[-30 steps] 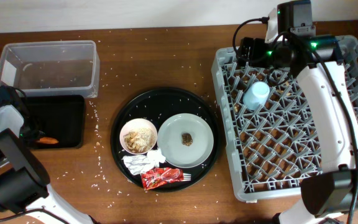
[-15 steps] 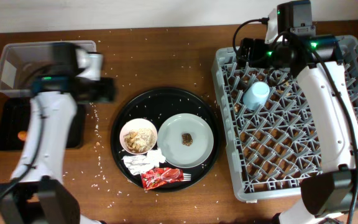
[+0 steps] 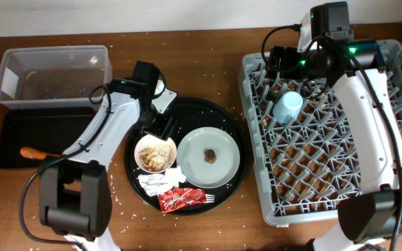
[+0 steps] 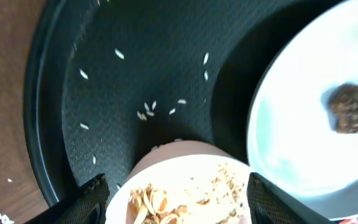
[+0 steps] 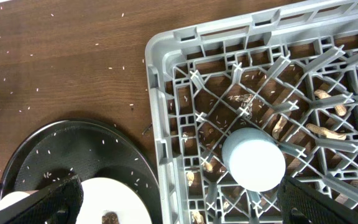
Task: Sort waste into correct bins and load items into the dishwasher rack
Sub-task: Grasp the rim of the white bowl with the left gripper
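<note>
My left gripper is open over the round black tray, its fingers above the back rim of the white bowl of rice-like scraps; the left wrist view shows the gripper above the bowl. The grey-green plate carries a brown lump. A white napkin, a red wrapper and a white fork lie at the tray's front. The carrot lies in the shallow black tray. The clear tub stands behind it. My right gripper is open above the rack, near the blue cup.
The round black tray sits between the bins and the rack. Rice grains are scattered over the wooden table. Peanut-like scraps lie under the rack's lattice. The right wrist view shows the cup upside down in the rack's far-left part.
My left arm has swung from the shallow black tray, where the carrot now lies, across to the bowl on the round tray. The right arm has not moved.
</note>
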`<state>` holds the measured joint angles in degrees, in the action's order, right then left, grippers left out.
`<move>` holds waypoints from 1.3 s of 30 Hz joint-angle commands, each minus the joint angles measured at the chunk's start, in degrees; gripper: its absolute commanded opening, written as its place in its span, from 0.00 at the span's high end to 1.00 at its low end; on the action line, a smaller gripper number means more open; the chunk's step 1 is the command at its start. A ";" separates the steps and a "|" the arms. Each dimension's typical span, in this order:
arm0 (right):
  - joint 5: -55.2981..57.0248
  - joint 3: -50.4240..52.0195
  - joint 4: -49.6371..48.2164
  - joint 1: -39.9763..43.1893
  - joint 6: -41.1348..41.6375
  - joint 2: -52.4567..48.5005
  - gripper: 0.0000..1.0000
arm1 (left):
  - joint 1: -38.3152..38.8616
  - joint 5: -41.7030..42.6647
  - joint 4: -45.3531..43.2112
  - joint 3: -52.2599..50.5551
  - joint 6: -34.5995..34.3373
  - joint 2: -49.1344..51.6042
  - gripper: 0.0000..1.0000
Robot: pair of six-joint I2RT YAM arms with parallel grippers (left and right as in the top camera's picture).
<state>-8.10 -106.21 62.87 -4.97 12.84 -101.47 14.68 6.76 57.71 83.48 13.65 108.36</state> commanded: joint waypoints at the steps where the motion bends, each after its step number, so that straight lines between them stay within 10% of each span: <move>1: -0.52 0.20 0.22 -0.31 -0.55 -0.22 0.01 | 0.04 -4.24 1.77 0.02 -2.73 0.66 0.34; 12: -0.52 0.20 0.68 -0.31 -0.55 -0.22 0.01 | -1.90 -6.08 -1.75 -4.55 -6.64 4.24 0.52; 20: -0.52 0.20 1.44 -0.31 -0.55 -0.22 0.01 | -2.05 -7.02 -12.44 -3.87 -7.23 6.38 0.99; 25: -0.52 0.20 1.62 -0.31 -0.55 -0.22 0.01 | -2.10 -7.23 -15.26 -3.87 -7.85 6.38 0.96; 27: -0.55 0.20 1.22 -0.33 -0.52 -0.22 0.01 | -2.10 -7.21 -15.23 -3.87 -8.07 6.38 0.64; 30: -0.52 0.20 0.07 -1.51 -0.55 -0.22 0.01 | -2.10 -7.21 -13.60 -2.84 -8.09 6.38 0.55; 39: -0.31 0.20 -3.52 -2.56 -0.57 -0.22 0.01 | -1.97 -6.67 1.22 10.86 -10.36 6.36 0.64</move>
<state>-8.10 -106.21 59.90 -7.29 12.84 -101.47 12.99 -0.25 57.41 91.81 5.72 114.45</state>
